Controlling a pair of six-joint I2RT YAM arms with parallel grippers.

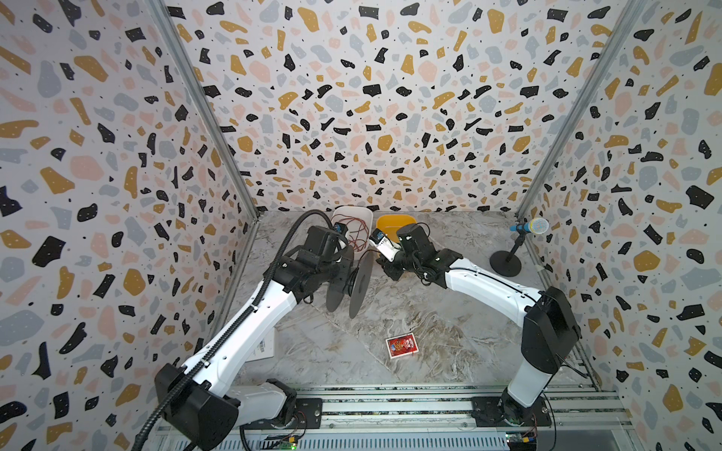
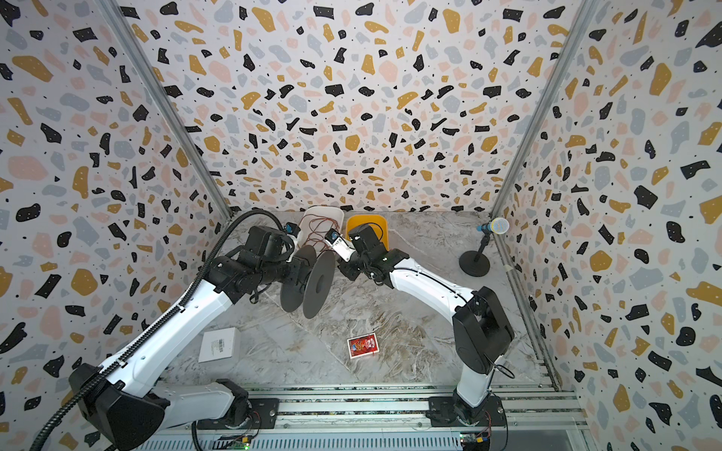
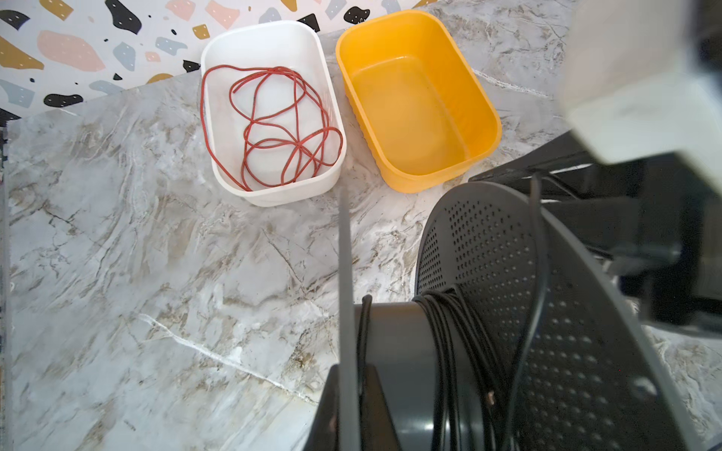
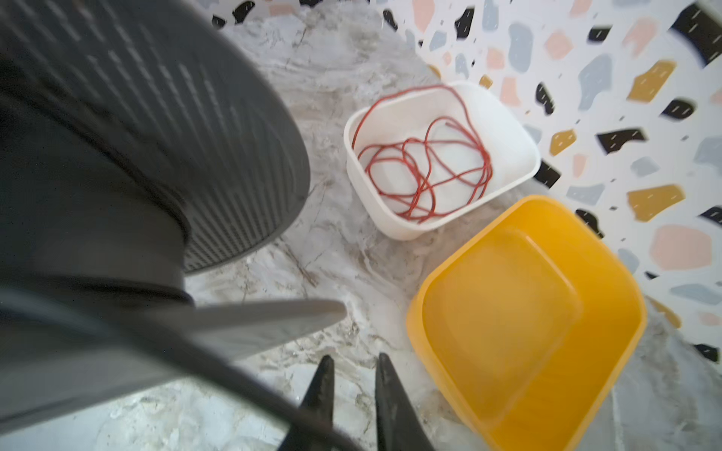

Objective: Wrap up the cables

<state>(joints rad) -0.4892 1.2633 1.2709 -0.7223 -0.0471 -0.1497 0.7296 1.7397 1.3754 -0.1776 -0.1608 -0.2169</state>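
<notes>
Walls (image 1: 351, 97) papered in black, ochre, pink and grey-blue terrazzo are closing in the grey marble-look table (image 1: 449, 332) on three sides. Aluminium posts (image 1: 204, 105) are rising from its two far corners, and a slotted metal rail (image 1: 390, 408) is running along its near edge. Soft, even light is falling.

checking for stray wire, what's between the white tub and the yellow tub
Nothing: just a narrow strip of bare marble tabletop separates the white tub and the yellow tub, shown in the left wrist view.
</notes>
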